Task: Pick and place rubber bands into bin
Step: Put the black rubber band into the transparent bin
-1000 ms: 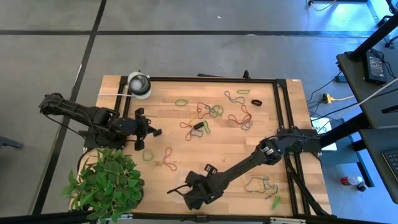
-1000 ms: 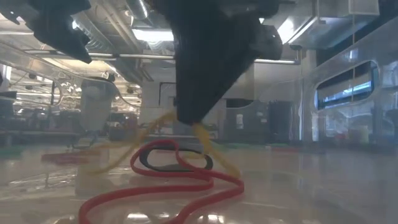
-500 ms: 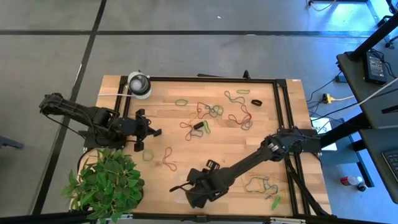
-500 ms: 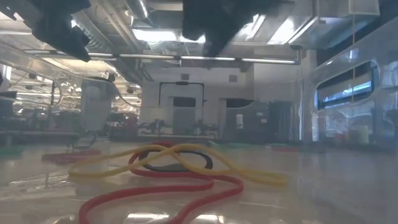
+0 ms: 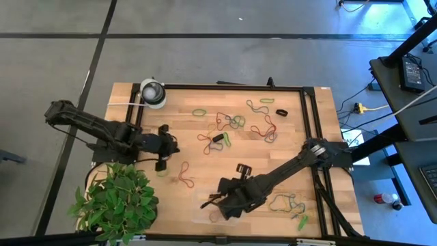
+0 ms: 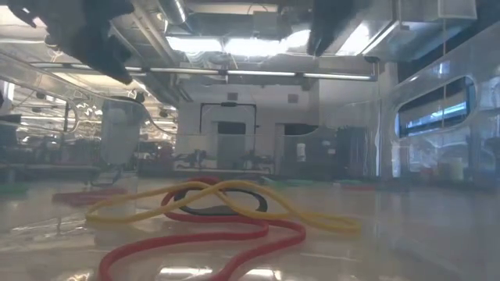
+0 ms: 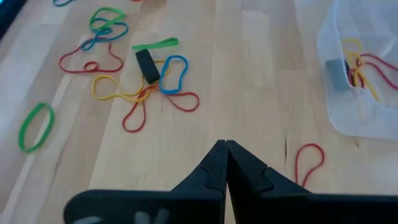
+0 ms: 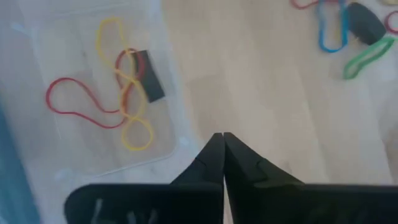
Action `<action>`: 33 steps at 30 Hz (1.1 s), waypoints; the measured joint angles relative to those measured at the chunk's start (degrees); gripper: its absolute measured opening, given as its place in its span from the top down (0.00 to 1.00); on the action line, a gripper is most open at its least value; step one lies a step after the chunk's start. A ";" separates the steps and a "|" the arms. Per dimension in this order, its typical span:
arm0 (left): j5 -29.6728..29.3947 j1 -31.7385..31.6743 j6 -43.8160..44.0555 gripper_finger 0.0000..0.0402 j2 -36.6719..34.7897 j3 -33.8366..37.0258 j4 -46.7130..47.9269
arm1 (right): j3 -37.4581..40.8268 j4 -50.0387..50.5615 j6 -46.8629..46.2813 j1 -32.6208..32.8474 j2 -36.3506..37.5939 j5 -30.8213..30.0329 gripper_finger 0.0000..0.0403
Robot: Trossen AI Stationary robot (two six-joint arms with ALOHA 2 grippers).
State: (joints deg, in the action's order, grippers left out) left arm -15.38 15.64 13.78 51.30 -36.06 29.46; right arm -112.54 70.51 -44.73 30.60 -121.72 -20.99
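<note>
Right pincer [image 8: 223, 134] closed, withdrawn from bin [image 8: 180, 140]

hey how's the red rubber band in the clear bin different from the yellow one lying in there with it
In the right wrist view, the red rubber band sprawls as a wide, open loop across the bin, while the yellow rubber band is pinched into a long, narrow, figure-eight-like shape. The red one reaches nearer one bin wall; the yellow one runs along the middle. They share the bin floor, both lie slack, and they cross each other beside a black band.
</note>
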 joint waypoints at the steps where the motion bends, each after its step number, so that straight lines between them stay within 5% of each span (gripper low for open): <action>1: -0.25 0.00 -0.04 0.99 1.47 -0.75 0.00 | 4.62 -3.71 0.06 -0.01 2.81 0.01 0.99; 9: -3.62 -0.90 -1.51 0.99 14.84 -7.98 -1.40 | 43.10 -33.21 0.15 -0.01 27.68 -0.13 0.99; 16: -4.67 -5.39 0.46 0.99 25.04 -16.83 -1.37 | 67.61 -47.82 1.99 -0.01 48.06 0.07 0.99; 23: -4.49 -12.01 0.63 0.94 34.74 -27.44 -1.16 | 83.76 -54.56 5.42 -0.07 64.86 0.10 0.99; 33: -0.03 -21.47 4.92 0.70 50.32 -40.92 1.21 | 95.17 -62.45 6.04 -0.12 77.07 0.16 0.99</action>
State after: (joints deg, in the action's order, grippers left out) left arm -15.41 -5.83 18.70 101.62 -76.97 30.66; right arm -17.37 8.06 -38.70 30.48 -44.66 -20.83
